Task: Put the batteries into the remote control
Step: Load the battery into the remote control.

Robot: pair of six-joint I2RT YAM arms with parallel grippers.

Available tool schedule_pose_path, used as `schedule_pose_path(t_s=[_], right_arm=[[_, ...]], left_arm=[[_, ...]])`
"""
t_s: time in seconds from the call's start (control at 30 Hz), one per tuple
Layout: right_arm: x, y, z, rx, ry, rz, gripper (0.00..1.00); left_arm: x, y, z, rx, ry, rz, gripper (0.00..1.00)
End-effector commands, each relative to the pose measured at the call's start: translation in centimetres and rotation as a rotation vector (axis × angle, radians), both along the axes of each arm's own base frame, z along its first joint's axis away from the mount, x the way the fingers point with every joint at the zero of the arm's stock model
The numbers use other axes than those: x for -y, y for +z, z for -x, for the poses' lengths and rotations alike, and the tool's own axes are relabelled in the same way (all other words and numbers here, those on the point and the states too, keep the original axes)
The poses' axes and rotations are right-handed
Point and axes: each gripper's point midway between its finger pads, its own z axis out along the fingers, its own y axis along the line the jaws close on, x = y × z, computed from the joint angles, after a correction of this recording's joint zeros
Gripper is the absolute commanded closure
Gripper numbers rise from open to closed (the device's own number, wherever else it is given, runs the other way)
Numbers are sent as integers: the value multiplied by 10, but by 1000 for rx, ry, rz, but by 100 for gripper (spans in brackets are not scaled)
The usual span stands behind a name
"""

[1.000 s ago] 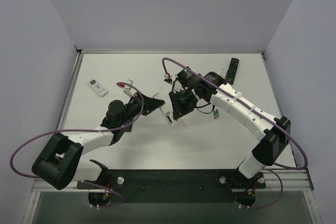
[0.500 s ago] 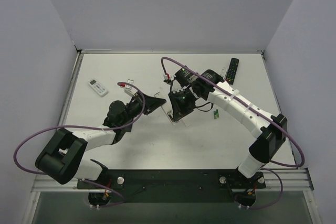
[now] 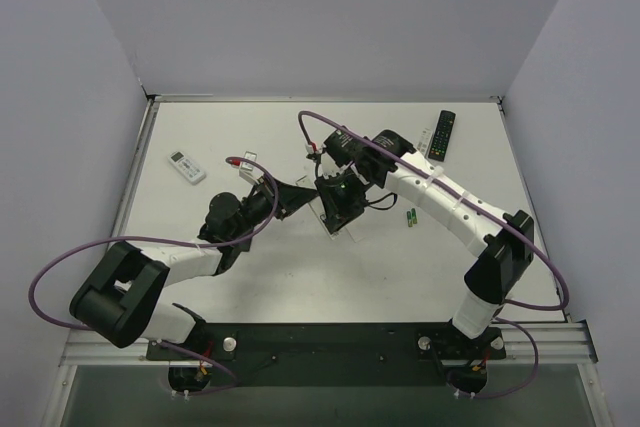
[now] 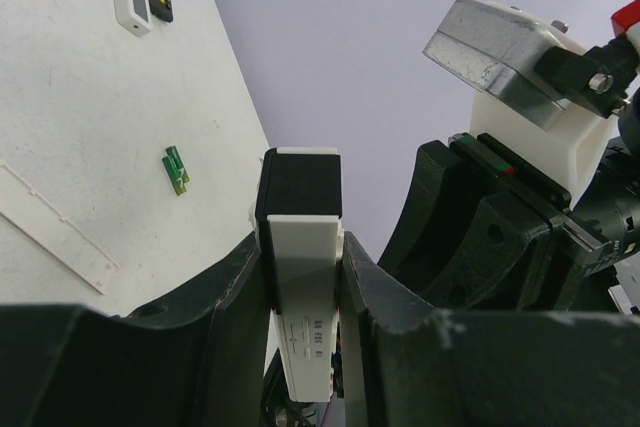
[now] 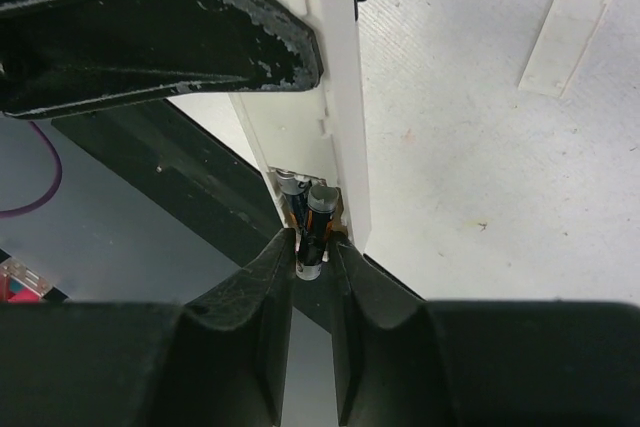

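While the top view hid both grips, wrist views showed left pincer (image 4: 303, 282) clamped on white remote (image 4: 300, 232), right pincer (image 5: 312, 252) pinching dark battery (image 5: 320, 209) at its end. Green batteries (image 4: 176, 168) lay on table (image 4: 60, 97) toward right edge. Remote's print unreadable.

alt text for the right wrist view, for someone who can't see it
Close-up from behind the right fingers, which close on a dark battery at the open compartment in the end of a white remote. The left fingers cross the upper left, gripping the remote. A flat white strip lies on the table at the upper right.
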Motion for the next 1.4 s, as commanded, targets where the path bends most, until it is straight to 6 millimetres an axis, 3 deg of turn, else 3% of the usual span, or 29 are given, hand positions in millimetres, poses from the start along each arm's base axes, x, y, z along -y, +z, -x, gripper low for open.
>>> schedule_pose_path(t_s=[0.0, 0.37, 1.03, 1.27, 1.3, 1.37], right_arm=[[10, 4, 0, 12, -28, 69, 83], [13, 10, -6, 66, -61, 92, 81], [10, 54, -23, 283, -60, 35, 63], [6, 86, -16, 417, 106, -118, 62], [9, 79, -12, 429, 158, -113, 62], [13, 91, -11, 493, 181, -171, 62]], left_arm=[[1, 39, 5, 109, -21, 85, 100], [0, 37, 9, 92, -28, 97, 100], [-2, 22, 4, -19, -21, 124, 100], [-7, 26, 0, -55, -18, 154, 100], [-8, 27, 0, -56, -20, 157, 100], [-8, 31, 1, -53, -32, 162, 100]])
